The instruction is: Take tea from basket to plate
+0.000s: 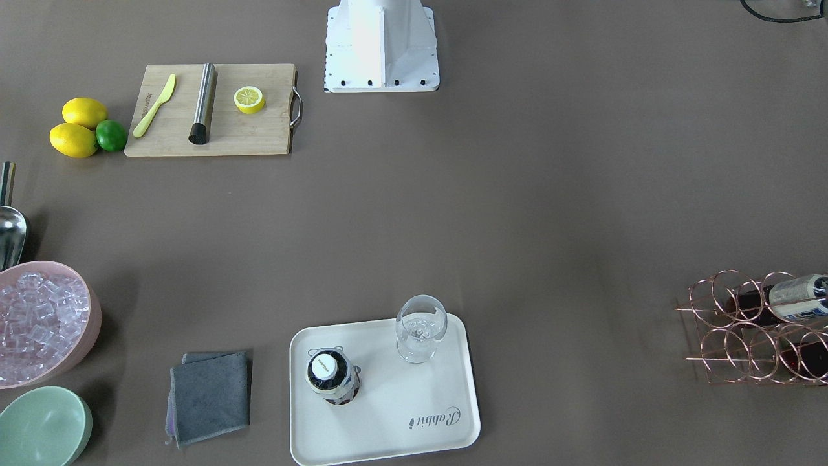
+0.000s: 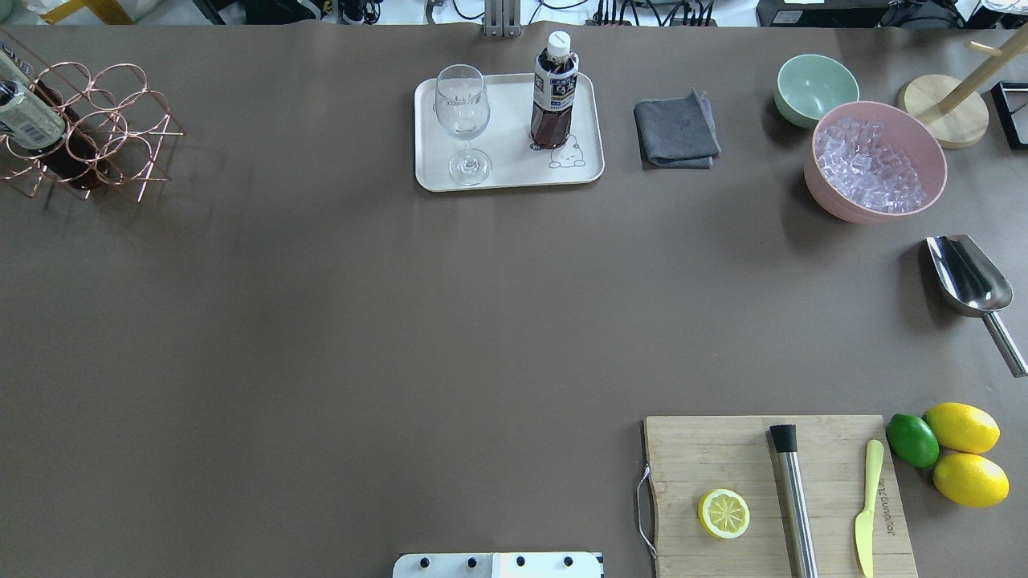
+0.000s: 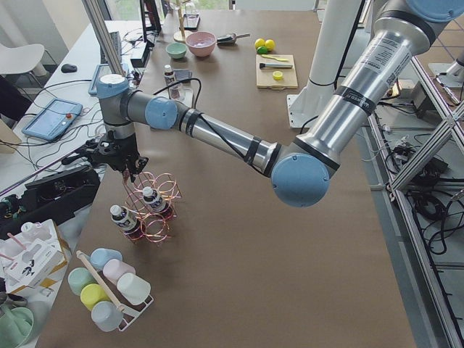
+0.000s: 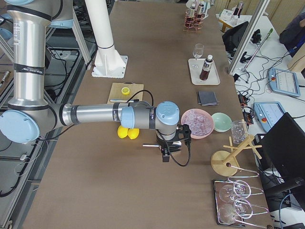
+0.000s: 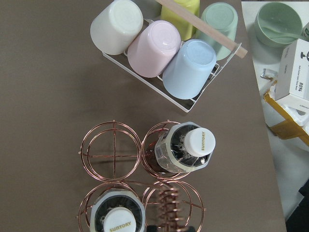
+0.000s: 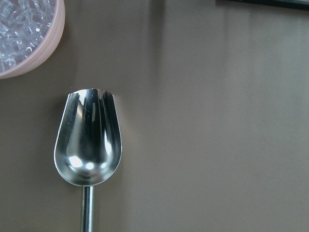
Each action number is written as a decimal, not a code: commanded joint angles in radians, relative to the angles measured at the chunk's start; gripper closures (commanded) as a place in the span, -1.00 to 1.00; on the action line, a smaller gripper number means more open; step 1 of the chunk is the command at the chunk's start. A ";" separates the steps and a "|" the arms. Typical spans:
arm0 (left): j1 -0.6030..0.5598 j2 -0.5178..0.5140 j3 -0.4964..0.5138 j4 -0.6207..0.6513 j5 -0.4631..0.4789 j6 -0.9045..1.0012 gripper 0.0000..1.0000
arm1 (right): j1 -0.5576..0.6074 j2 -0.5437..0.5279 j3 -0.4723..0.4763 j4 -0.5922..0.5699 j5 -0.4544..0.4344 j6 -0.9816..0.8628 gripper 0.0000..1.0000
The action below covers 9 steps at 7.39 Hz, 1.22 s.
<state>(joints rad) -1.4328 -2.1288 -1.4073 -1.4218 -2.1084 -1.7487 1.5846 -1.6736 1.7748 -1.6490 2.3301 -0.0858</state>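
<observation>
Evidently placed for pouring, the tea (image 2: 554,100) stands upright on the plate (image 2: 514,164), three o'clock of the wine glass (image 2: 463,112); my left claw's (image 3: 129,175) spread I cannot tell.

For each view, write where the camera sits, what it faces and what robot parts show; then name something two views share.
Front-facing: across the table, facing the robot; base only.
Overhead: behind the robot, looking forward; base edge only.
Exterior left: table end; left arm over the basket.
Exterior right: opposite end; right arm over the scoop.
Left wrist: straight down on the basket; no body.
Right wrist: straight down on the scoop; no body.
Shared: first two both show the tea on the plate.
</observation>
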 commanded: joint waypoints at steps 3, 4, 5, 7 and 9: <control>0.000 0.001 -0.015 -0.006 -0.002 0.005 -0.98 | 0.000 -0.003 -0.014 0.000 0.000 0.001 -1.00; -0.001 0.000 -0.016 -0.008 -0.002 0.005 -0.98 | 0.000 0.000 -0.017 0.000 -0.002 0.001 -1.00; -0.006 0.000 -0.034 -0.005 -0.002 0.002 -0.98 | 0.000 0.000 -0.018 0.000 -0.003 0.001 -1.00; -0.031 0.003 -0.099 0.018 -0.005 0.002 -0.98 | 0.000 0.002 -0.017 0.000 -0.005 0.003 -1.00; -0.047 0.030 -0.189 0.087 -0.010 0.014 -0.98 | 0.000 0.002 -0.012 0.000 -0.005 0.003 -1.00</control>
<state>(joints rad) -1.4629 -2.1253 -1.5227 -1.3780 -2.1130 -1.7460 1.5846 -1.6722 1.7592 -1.6491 2.3257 -0.0830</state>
